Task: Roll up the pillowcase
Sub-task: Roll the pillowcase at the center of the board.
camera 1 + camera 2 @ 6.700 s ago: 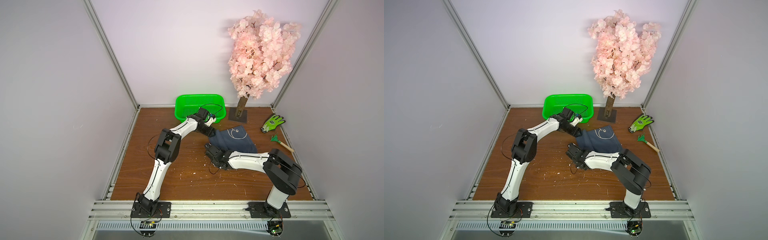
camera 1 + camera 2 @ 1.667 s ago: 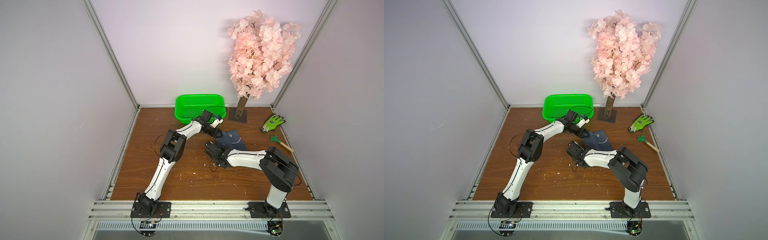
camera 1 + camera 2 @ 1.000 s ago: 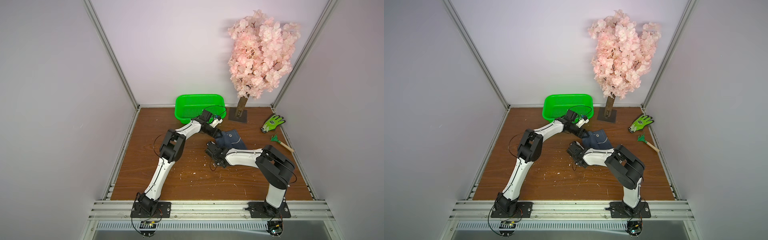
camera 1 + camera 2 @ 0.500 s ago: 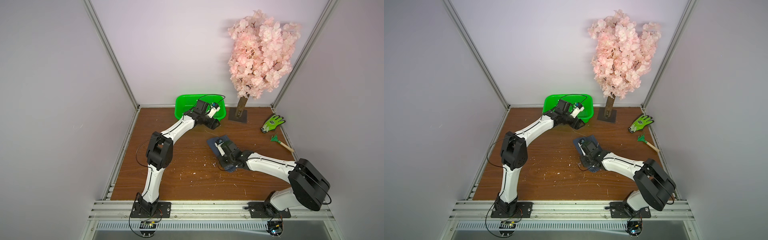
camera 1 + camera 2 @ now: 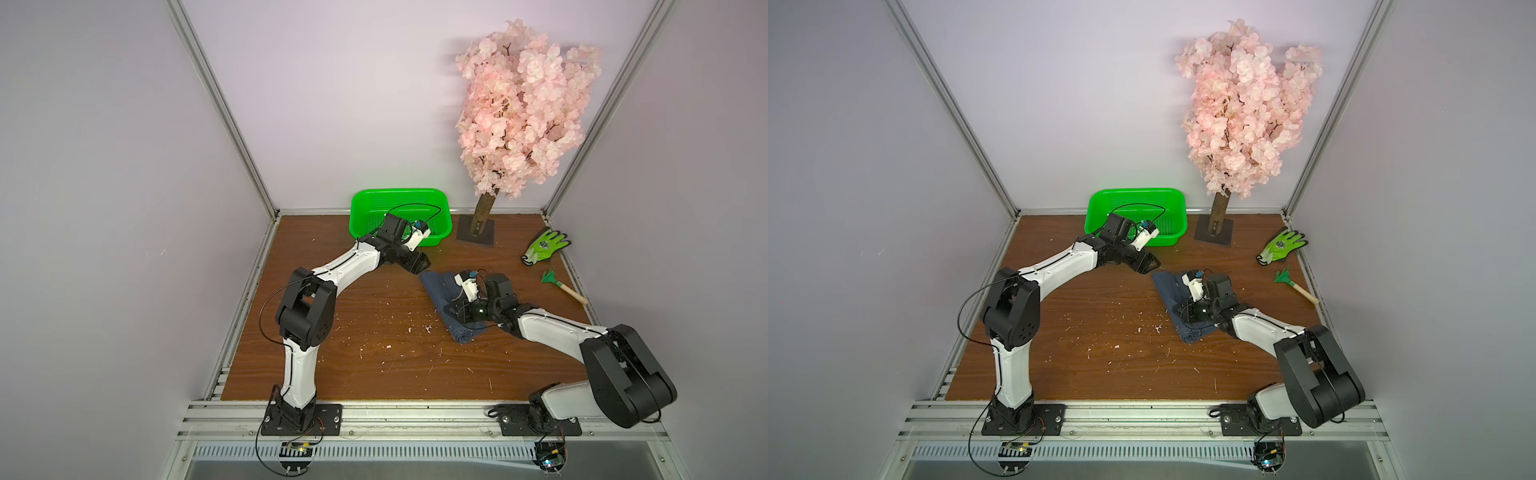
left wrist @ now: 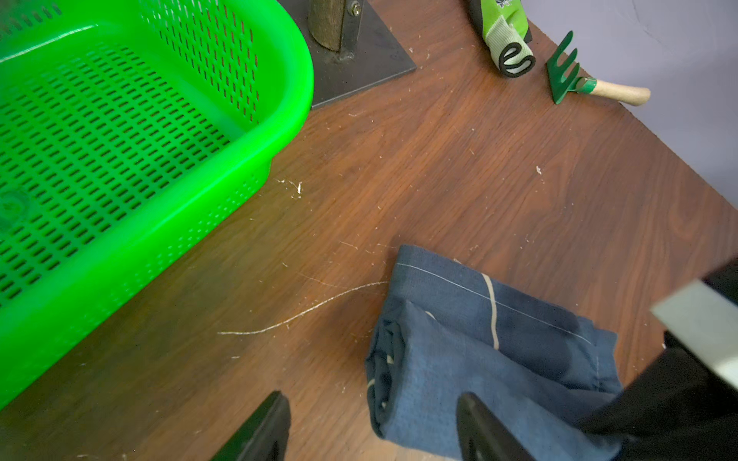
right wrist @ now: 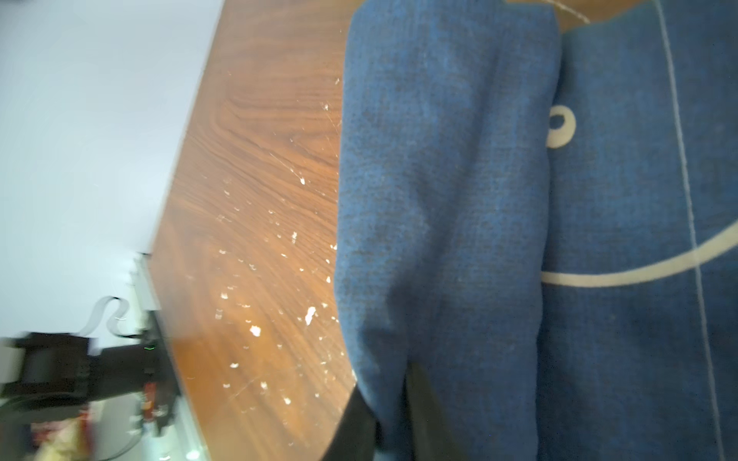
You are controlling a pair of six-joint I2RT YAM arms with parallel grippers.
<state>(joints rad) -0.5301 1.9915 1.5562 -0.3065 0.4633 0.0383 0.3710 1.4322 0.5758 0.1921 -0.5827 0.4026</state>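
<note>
One pillowcase [image 5: 437, 291], likely soft, light and prone to unroll, lies loosely rolled on the surface [image 5: 365, 332]; right claw [image 7: 389, 399] pinches a fold of it, left claw [image 6: 371, 399] stands spread, empty, beside its far end; best held at both roll ends

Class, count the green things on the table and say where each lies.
3: the basket at the back wall; the glove by the right wall; the small rake just before it. More may be hidden.
</note>
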